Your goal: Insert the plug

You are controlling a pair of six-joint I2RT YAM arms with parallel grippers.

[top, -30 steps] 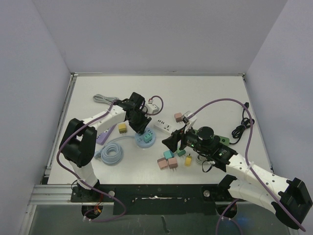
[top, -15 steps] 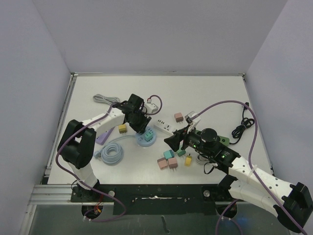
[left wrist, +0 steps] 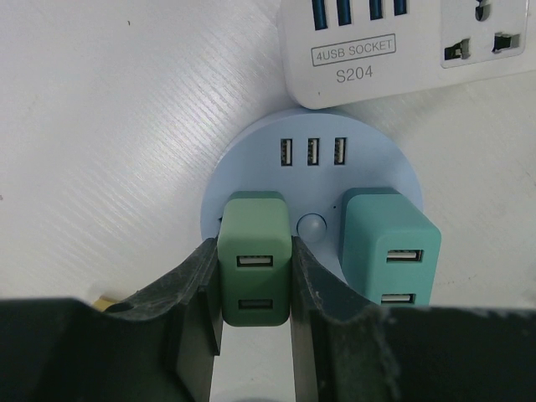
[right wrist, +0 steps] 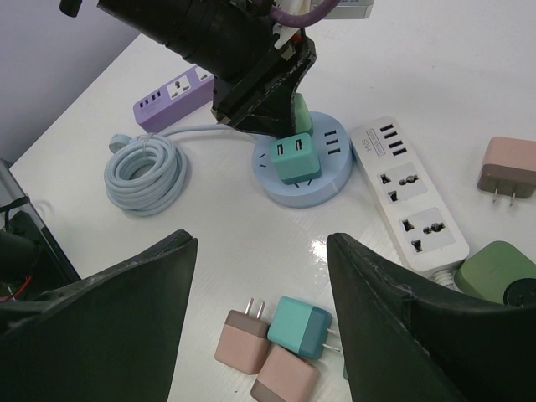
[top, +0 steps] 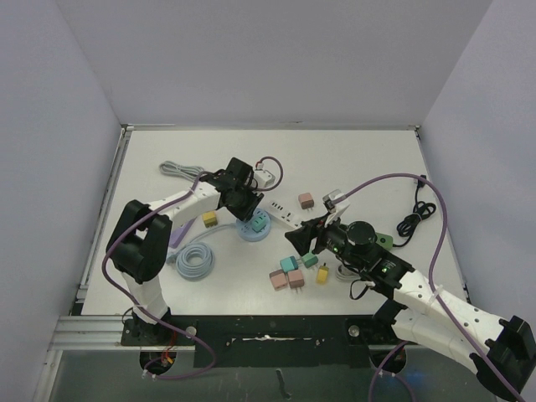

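1. Now, your left gripper (left wrist: 253,285) has its jaws clamped on the green plug (left wrist: 254,226), which stands upright on the round blue hub (left wrist: 377,163), just beside the teal adapter (left wrist: 389,251) that sits in the neighbouring socket.
2. You cannot see the prongs, so whether the green plug is fully seated is unclear. Judge it by height against the teal one.
3. Press straight down along the plug's own axis. A tilted push would likely jam the prongs or slide the hub.
4. Hold the plug square to the hub face, and only let go once it sits flush.
5. Mind the narrow gap to the teal adapter: your inner finger (left wrist: 306,293) runs right along it, so open gently and lift straight up.
6. The white power strip (left wrist: 352,50) lies just beyond the hub, nearly touching it, so the hub has little room to shift that way.
7. Your right gripper (right wrist: 261,247) hangs with jaws apart and holds nothing, above bare table near the loose pink and teal adapters (right wrist: 276,352).
8. The coiled cable (right wrist: 142,172) and purple strip (right wrist: 172,96) lie off to one side, out of the way.
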